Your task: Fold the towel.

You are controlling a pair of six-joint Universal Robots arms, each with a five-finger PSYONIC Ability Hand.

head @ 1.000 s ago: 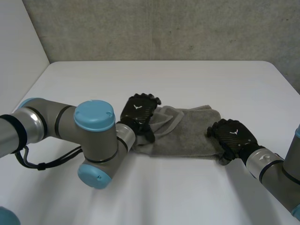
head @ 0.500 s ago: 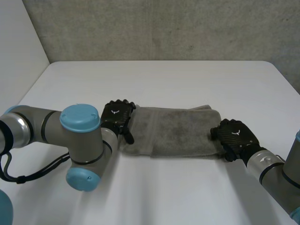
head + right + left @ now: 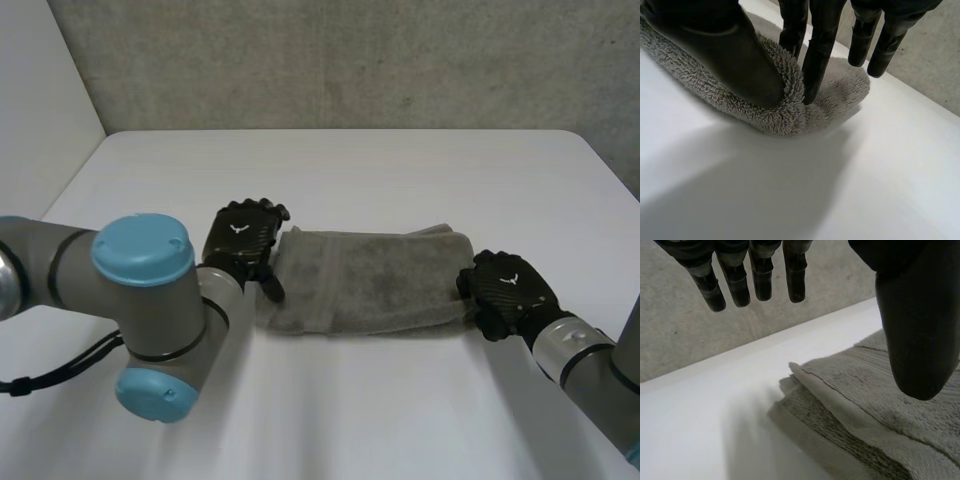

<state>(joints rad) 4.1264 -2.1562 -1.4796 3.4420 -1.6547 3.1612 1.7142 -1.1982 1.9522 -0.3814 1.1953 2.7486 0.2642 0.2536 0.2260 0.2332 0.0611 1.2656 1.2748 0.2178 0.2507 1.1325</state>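
Note:
A grey towel (image 3: 370, 282) lies folded into a long band across the middle of the white table (image 3: 400, 170). My left hand (image 3: 240, 238) hovers at the towel's left end with its fingers (image 3: 760, 282) straight and apart, holding nothing; the folded layers of the towel (image 3: 865, 405) lie under its thumb. My right hand (image 3: 508, 292) is at the towel's right end. There its thumb (image 3: 740, 60) and fingers (image 3: 817, 55) pinch a fold of the towel's edge (image 3: 790, 95).
The left arm's grey elbow with its light-blue cap (image 3: 140, 250) stands over the table's front left. A grey wall (image 3: 350, 60) runs behind the table's far edge. Bare table surface surrounds the towel.
The left hand let go of the towel's left end, which now lies flat, and drew back to the left. The right hand's fingers closed on the right end.

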